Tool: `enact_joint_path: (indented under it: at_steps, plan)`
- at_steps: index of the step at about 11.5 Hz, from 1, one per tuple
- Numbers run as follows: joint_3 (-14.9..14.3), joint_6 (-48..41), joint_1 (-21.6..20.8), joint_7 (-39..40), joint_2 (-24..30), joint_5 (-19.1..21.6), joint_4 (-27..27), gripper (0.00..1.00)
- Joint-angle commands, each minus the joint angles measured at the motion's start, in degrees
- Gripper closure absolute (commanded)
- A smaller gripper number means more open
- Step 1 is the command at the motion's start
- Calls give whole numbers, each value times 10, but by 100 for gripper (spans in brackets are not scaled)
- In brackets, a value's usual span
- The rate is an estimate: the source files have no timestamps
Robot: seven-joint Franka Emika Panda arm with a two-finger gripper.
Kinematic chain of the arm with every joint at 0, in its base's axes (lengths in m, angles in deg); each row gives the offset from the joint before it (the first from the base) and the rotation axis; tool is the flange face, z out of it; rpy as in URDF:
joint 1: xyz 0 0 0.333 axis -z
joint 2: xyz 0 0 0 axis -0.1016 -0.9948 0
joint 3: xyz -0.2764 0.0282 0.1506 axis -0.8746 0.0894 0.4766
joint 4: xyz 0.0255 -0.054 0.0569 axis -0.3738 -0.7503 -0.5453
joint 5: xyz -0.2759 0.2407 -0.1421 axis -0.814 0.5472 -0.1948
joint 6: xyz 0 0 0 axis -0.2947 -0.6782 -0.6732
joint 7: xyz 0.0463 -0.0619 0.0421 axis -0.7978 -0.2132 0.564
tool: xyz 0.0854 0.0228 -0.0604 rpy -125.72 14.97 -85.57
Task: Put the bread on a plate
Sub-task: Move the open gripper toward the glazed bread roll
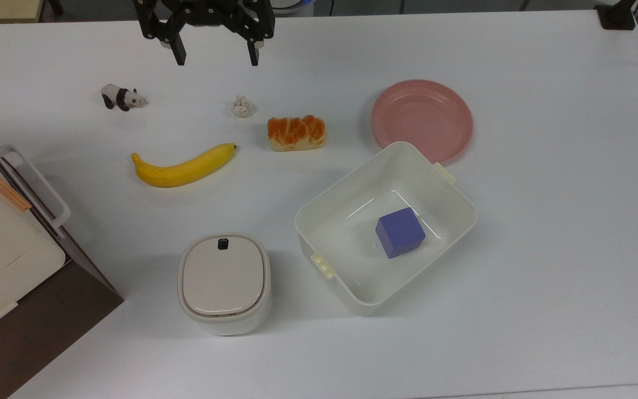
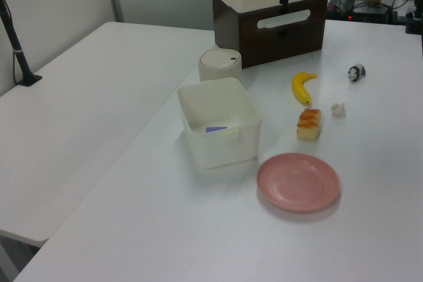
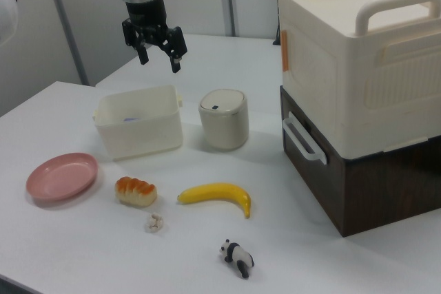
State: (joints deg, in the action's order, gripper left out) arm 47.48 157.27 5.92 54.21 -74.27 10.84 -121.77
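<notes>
Top view: we see a white surface (image 1: 546,249) carrying, at the top view's lower left, a cream lidded case stacked on a dark brown box (image 3: 358,94). Next in size, a white rectangular tub (image 1: 352,199) sits near the middle with a blue cube (image 1: 400,232) inside. Just beyond the tub's far corner lies the plate (image 1: 422,119), pink and bare, its near edge hidden behind the tub rim. A small lidded cream bin (image 1: 224,282) stands to the top view's left of the tub. We find the end effector (image 1: 216,57) raised above the far edge of the surface, fingers spread apart and gripping nothing. A banana (image 1: 184,166) lies between the bin and the far edge. The bread (image 1: 296,133) rests on the surface between banana and plate, well apart from the plate. A toy panda (image 1: 122,97) and a whitish wrinkly ball (image 1: 242,106) lie nearby, the ball just beside the bread.
</notes>
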Motion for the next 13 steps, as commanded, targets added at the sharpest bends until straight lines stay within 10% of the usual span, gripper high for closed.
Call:
enact_joint_path:
  at_steps: [1, 13]
  plan:
    - [3, -22, 0, 14, 13, 13, -14, 0]
    - [64, -53, -61, 92, 14, -144, -129, 0]
